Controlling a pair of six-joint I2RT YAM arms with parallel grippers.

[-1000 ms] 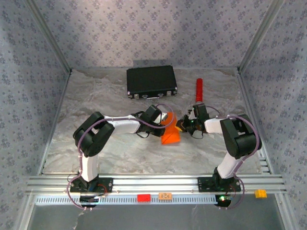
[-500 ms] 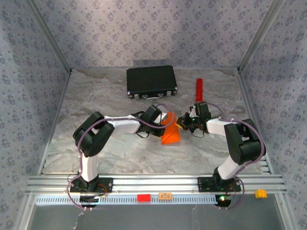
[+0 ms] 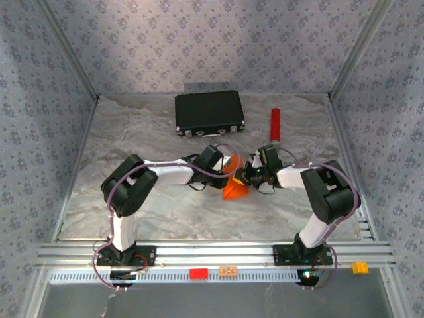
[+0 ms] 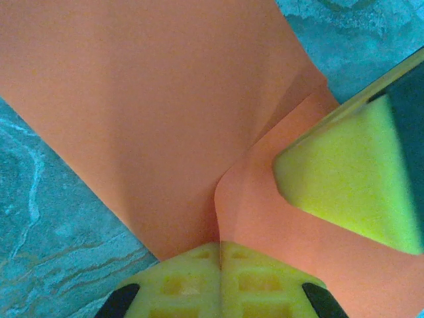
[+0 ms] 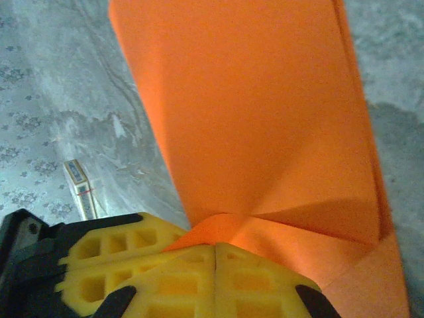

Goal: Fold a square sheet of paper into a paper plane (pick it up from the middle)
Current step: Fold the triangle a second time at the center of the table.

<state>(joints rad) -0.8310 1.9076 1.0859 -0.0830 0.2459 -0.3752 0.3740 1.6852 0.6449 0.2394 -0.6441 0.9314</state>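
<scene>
With the left end effector [image 4: 220,260] clamped on the square sheet of paper [image 3: 235,191] and the right end effector pressing the fold, any pull could tear it or skew the crease.

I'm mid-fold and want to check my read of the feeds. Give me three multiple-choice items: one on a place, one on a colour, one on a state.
1. In the top view, where does the red cylinder lie relative to the black case?
A. To its left
B. To its right
C. On top of it

2. What colour is the sheet of paper between the two arms?
A. Orange
B. White
C. Blue

3. How does the left gripper stand?
A. Wide open above the paper
B. Shut on the paper
C. Shut on the cylinder

Answers:
1 B: the cylinder lies apart from the case, nearer the right wall.
2 A: the paper is bright orange in all three views.
3 B: the left wrist view shows the yellow fingers closed together with the paper's edge pinched between them.
</scene>
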